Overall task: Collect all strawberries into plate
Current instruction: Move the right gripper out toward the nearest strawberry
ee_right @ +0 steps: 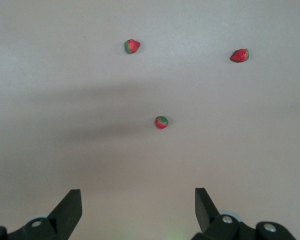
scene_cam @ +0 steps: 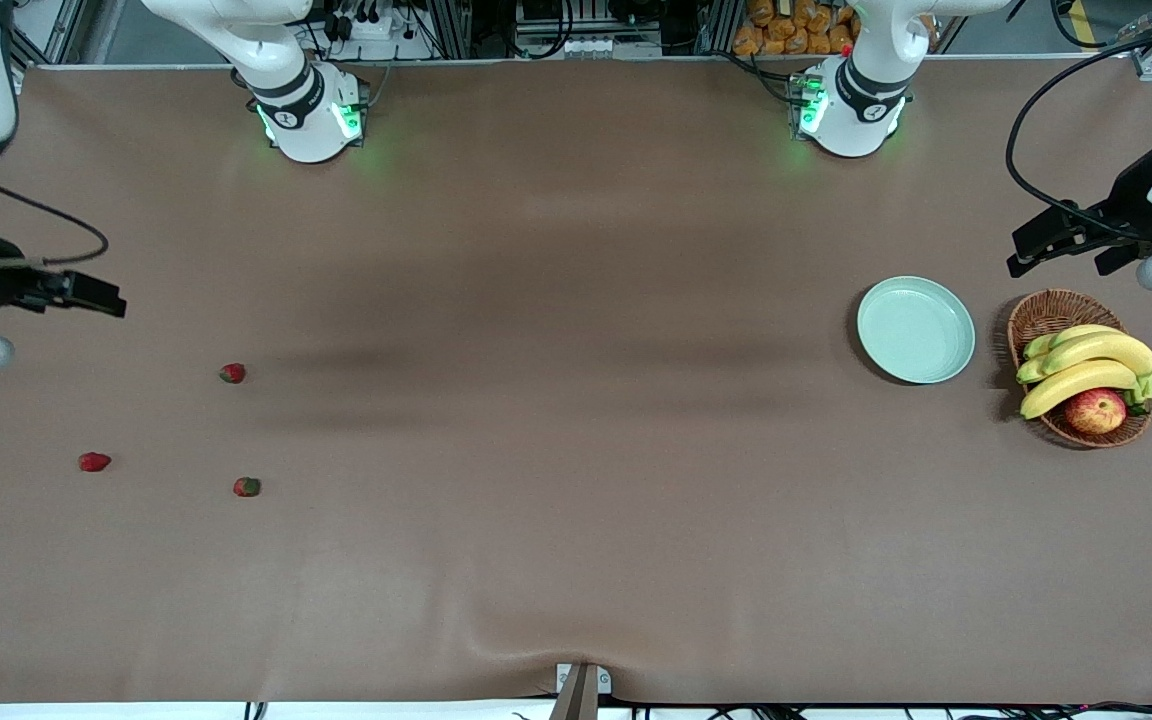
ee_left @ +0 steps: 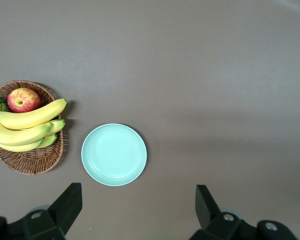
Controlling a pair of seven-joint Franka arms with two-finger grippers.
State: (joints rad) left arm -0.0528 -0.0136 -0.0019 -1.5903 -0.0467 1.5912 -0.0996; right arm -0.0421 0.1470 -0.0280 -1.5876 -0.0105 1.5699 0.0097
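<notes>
Three small red strawberries lie apart on the brown table at the right arm's end: one (scene_cam: 232, 373), one (scene_cam: 94, 461) and one (scene_cam: 247, 487). The right wrist view shows all three (ee_right: 161, 122) (ee_right: 132, 46) (ee_right: 239, 55). My right gripper (scene_cam: 101, 295) (ee_right: 137, 210) hangs open and empty above the table near them. The empty mint-green plate (scene_cam: 916, 330) (ee_left: 114, 154) sits at the left arm's end. My left gripper (scene_cam: 1016, 255) (ee_left: 137, 210) hangs open and empty over the table by the plate and the basket.
A brown wicker basket (scene_cam: 1036, 315) (ee_left: 27, 160) with bananas (scene_cam: 1086, 365) and a red-yellow apple (scene_cam: 1096, 410) stands beside the plate, toward the table's end. The arm bases (scene_cam: 311, 115) (scene_cam: 846, 110) stand along the table's edge farthest from the front camera.
</notes>
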